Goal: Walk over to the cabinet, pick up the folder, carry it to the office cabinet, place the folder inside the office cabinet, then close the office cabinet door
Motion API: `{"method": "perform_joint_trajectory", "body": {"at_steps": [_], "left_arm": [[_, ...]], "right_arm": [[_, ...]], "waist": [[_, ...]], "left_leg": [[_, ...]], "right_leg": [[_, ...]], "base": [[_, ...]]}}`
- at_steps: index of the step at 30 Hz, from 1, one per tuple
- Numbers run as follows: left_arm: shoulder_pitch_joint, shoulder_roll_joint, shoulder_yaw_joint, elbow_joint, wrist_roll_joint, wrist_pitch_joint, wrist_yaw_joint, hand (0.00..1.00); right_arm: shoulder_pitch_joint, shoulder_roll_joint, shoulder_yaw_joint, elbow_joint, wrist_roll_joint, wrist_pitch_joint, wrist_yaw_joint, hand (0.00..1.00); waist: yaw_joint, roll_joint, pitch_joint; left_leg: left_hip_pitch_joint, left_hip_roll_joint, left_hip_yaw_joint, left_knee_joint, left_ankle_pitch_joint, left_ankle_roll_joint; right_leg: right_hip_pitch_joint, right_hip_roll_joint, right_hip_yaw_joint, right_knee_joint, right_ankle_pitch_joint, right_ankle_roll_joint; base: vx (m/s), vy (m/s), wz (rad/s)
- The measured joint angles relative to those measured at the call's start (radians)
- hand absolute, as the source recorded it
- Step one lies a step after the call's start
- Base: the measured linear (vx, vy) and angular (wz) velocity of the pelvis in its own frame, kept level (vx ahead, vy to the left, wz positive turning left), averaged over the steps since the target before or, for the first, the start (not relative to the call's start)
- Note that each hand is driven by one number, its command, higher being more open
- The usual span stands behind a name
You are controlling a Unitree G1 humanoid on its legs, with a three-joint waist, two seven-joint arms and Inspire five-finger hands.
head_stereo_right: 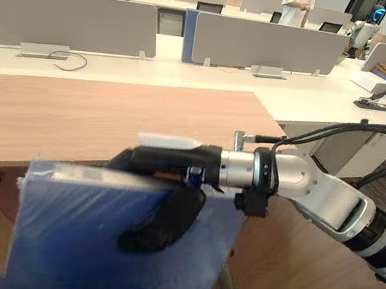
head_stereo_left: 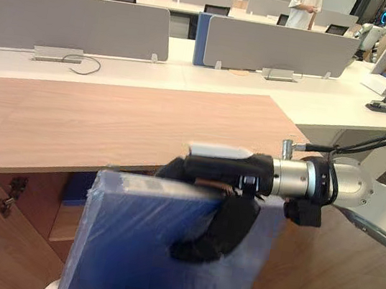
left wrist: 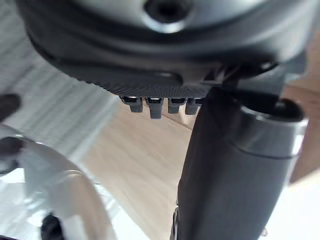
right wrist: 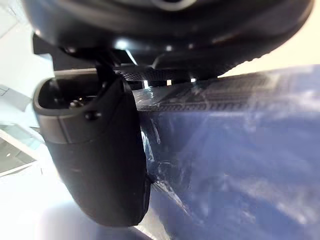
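The right hand (head_stereo_left: 221, 172) is clamped on the top edge of the blue folder (head_stereo_left: 133, 252); its thumb (right wrist: 95, 150) curls down over the near face and the fingers wrap behind, so the folder is pinched between them; the folder is a flat, glossy rectangular slab held upright in front of the wood-grain cabinet (head_stereo_left: 109, 125), below its smooth flat top; 1 metal hinge (head_stereo_left: 6, 204) sits inside the open compartment; whether the left hand (left wrist: 235, 165) is open or closed cannot be told.
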Motion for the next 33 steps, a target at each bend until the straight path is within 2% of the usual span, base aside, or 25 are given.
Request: {"method": "perform_joint_trajectory", "body": {"at_steps": [3,5,7,8,9,10,11,13,14,16,19,22,24,27,28,30,31,33], "left_arm": [[-0.001,-0.077,0.006,0.21,0.05,0.024,-0.001,1.0],[-0.014,-0.163,0.115,0.344,0.068,0.02,0.005,1.0],[-0.027,-0.299,0.319,0.505,0.143,-0.003,0.085,1.0],[-0.029,-0.31,0.343,0.52,0.147,-0.007,0.091,1.0],[-0.04,-0.351,0.437,0.572,0.186,-0.025,0.127,1.0],[-0.048,-0.389,0.53,0.614,0.233,-0.038,0.18,1.0],[-0.054,-0.4,0.575,0.631,0.261,-0.041,0.205,1.0],[-0.068,-0.442,0.723,0.671,0.34,-0.054,0.294,1.0],[-0.068,-0.452,0.759,0.672,0.362,-0.055,0.318,1.0],[-0.075,-0.468,0.881,0.683,0.446,-0.036,0.396,1.0],[-0.062,-0.461,0.99,0.704,0.488,-0.017,0.474,1.0],[-0.038,-0.46,1.025,0.709,0.496,-0.002,0.517,1.0],[-0.024,-0.464,1.034,0.709,0.497,0.0,0.546,1.0],[-0.014,-0.471,1.03,0.709,0.498,0.005,0.571,1.0],[-0.012,-0.472,1.029,0.708,0.498,0.007,0.573,1.0],[0.002,-0.477,1.012,0.695,0.497,0.008,0.579,1.0],[0.004,-0.48,0.988,0.685,0.494,0.008,0.587,1.0],[0.005,-0.488,0.975,0.676,0.491,0.007,0.593,1.0]], "right_arm": [[0.008,0.003,-0.016,-0.007,-0.056,-0.007,-0.009,0.0],[0.06,0.003,-0.067,-0.03,-0.157,-0.014,-0.028,0.0],[0.174,0.032,-0.145,-0.062,-0.342,-0.043,-0.054,0.0],[0.188,0.041,-0.151,-0.061,-0.356,-0.046,-0.056,0.0],[0.254,0.08,-0.16,-0.049,-0.394,-0.047,-0.06,0.0],[0.314,0.128,-0.15,-0.018,-0.428,-0.048,-0.061,0.0],[0.331,0.153,-0.126,0.008,-0.446,-0.047,-0.062,0.0],[0.351,0.225,-0.01,0.136,-0.554,-0.042,-0.07,0.0],[0.352,0.24,0.016,0.175,-0.576,-0.038,-0.072,0.0],[0.353,0.295,0.113,0.315,-0.717,-0.02,-0.076,0.0],[0.381,0.345,0.151,0.447,-0.835,-0.021,-0.086,0.0],[0.388,0.396,0.204,0.574,-0.994,-0.03,-0.088,0.0],[0.404,0.441,0.232,0.693,-1.146,-0.042,-0.093,0.0],[0.455,0.49,0.209,0.805,-1.265,-0.061,-0.125,0.0],[0.478,0.506,0.173,0.833,-1.284,-0.067,-0.131,0.0],[0.569,0.599,-0.026,0.947,-1.291,-0.061,-0.163,0.0],[0.601,0.689,-0.188,1.057,-1.246,-0.011,-0.233,0.0],[0.601,0.77,-0.35,1.166,-1.187,0.035,-0.317,0.0]], "waist": [[-0.014,-0.011,0.016],[-0.016,-0.02,0.024],[-0.009,-0.016,0.032],[-0.009,-0.016,0.032],[-0.007,-0.016,0.033],[-0.003,-0.014,0.035],[-0.002,-0.011,0.037],[0.001,0.0,0.053],[0.002,0.004,0.058],[0.006,0.015,0.07],[0.007,0.016,0.071],[0.013,0.016,0.071],[0.03,0.021,0.075],[0.03,0.033,0.084],[0.031,0.036,0.086],[0.028,0.048,0.097],[0.026,0.06,0.108],[0.026,0.068,0.11]], "left_leg": [[0.0,-0.002,0.002,0.001,-0.002,0.003],[-0.003,-0.003,0.004,0.001,-0.002,0.004],[-0.003,-0.006,0.004,0.002,-0.003,0.007],[-0.003,-0.006,0.004,0.002,-0.004,0.008],[-0.003,-0.005,0.001,0.003,-0.004,0.009],[-0.003,-0.004,-0.002,0.005,-0.005,0.01],[-0.003,-0.004,-0.002,0.007,-0.005,0.01],[-0.003,-0.005,-0.008,0.013,-0.007,0.013],[-0.003,-0.005,-0.01,0.015,-0.007,0.014],[-0.004,-0.005,-0.015,0.018,-0.007,0.014],[-0.012,-0.004,-0.033,0.023,-0.007,0.014],[-0.02,-0.004,-0.055,0.028,-0.007,0.015],[-0.023,-0.006,-0.068,0.029,-0.006,0.016],[-0.026,-0.011,-0.091,0.033,-0.004,0.019],[-0.026,-0.011,-0.094,0.033,-0.004,0.019],[-0.038,-0.018,-0.117,0.032,0.002,0.024],[-0.041,-0.024,-0.125,0.024,0.008,0.027],[-0.058,-0.031,-0.14,0.018,0.014,0.03]], "right_leg": [[-0.002,0.0,0.003,-0.002,0.0,0.0],[-0.006,0.0,0.006,-0.002,0.0,0.0],[-0.007,-0.007,0.007,-0.001,0.0,0.0],[-0.007,-0.007,0.007,-0.001,0.0,0.0],[-0.006,-0.006,0.007,0.0,0.0,0.0],[-0.004,-0.006,0.006,0.0,0.0,0.0],[-0.003,-0.006,0.006,0.001,0.0,0.0],[-0.001,-0.008,0.004,0.003,-0.002,-0.002],[-0.001,-0.009,0.003,0.005,-0.002,-0.002],[-0.001,-0.009,0.0,0.008,-0.003,-0.004],[-0.001,-0.009,-0.014,0.01,-0.006,-0.007],[0.002,-0.012,-0.028,0.01,-0.007,-0.006],[0.007,-0.016,-0.041,0.009,-0.008,-0.006],[0.021,-0.024,-0.063,0.001,-0.009,-0.004],[0.021,-0.025,-0.066,-0.001,-0.009,-0.004],[0.021,-0.031,-0.087,-0.005,-0.01,-0.003],[0.018,-0.036,-0.096,-0.006,-0.009,-0.002],[0.007,-0.041,-0.107,-0.009,-0.007,0.001]], "base": [[-0.02,0.01,-0.02],[-0.03,0.026,-0.03],[-0.02,0.039,-0.05],[0.0,0.0,0.0],[0.0,0.0,0.0],[0.0,0.0,0.0],[-0.04,0.003,0.03],[-0.06,0.006,0.05],[-0.07,0.008,0.05],[-0.06,0.007,0.04],[-0.02,-0.006,0.1],[-0.01,-0.002,0.17],[-0.03,0.011,0.18],[-0.04,0.012,0.23],[-0.05,0.02,0.18],[-0.06,0.01,0.26],[-0.06,0.01,0.23],[-0.05,0.019,0.22]]}}
